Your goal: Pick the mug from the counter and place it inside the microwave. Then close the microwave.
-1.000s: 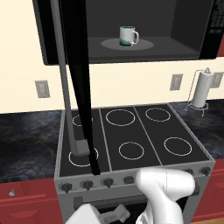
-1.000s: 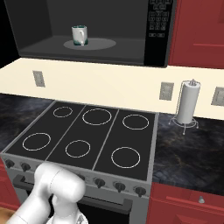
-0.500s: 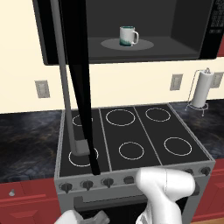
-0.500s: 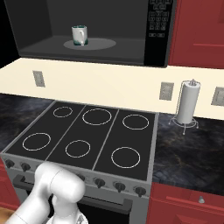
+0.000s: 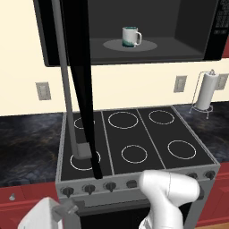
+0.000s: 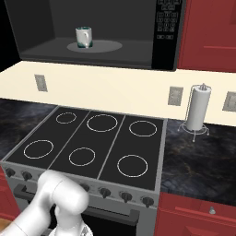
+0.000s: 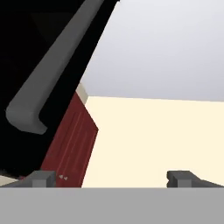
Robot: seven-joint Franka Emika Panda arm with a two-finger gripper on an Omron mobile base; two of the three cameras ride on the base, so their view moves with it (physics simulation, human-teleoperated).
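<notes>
Mug (image 5: 130, 36) upright on turntable (image 5: 147, 45) inside microwave (image 6: 167, 32); door (image 5: 80, 89) open, bar handle (image 7: 48, 87) beside it. Fingers (image 7: 113, 177) apart, empty. Paper-towel holder (image 6: 197, 109) on countertop (image 6: 198, 152).

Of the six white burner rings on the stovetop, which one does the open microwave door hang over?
The front left ring: the door and its grey handle cross it in the left base view. The four middle and right rings show whole.
</notes>
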